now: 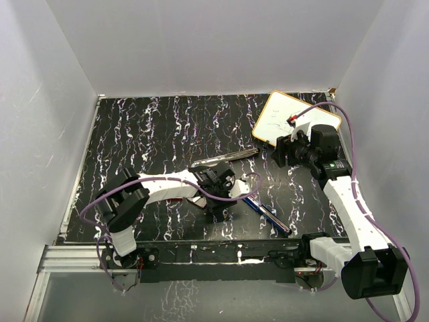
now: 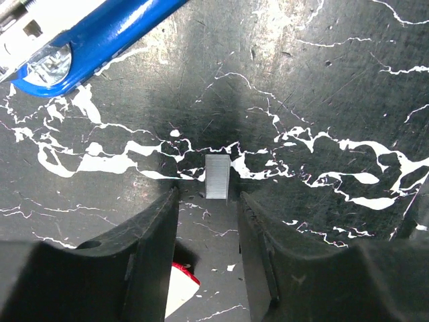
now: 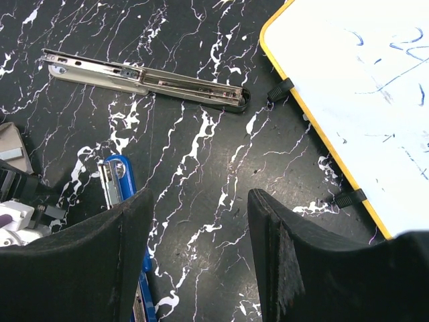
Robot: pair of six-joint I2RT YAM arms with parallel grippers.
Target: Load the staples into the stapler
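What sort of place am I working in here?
Probably a lab robot cell: plain white walls box in a black marbled table, arms bolted to a metal rail, a stapler and whiteboard as props.

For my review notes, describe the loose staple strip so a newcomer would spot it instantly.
On the black, white-veined table, look just beyond the open left end effector in its wrist view. The staple strip lies there, in line with the gap: a small grey ribbed block, unlike the long blue stapler at upper left or the red-and-white box near the bottom edge.
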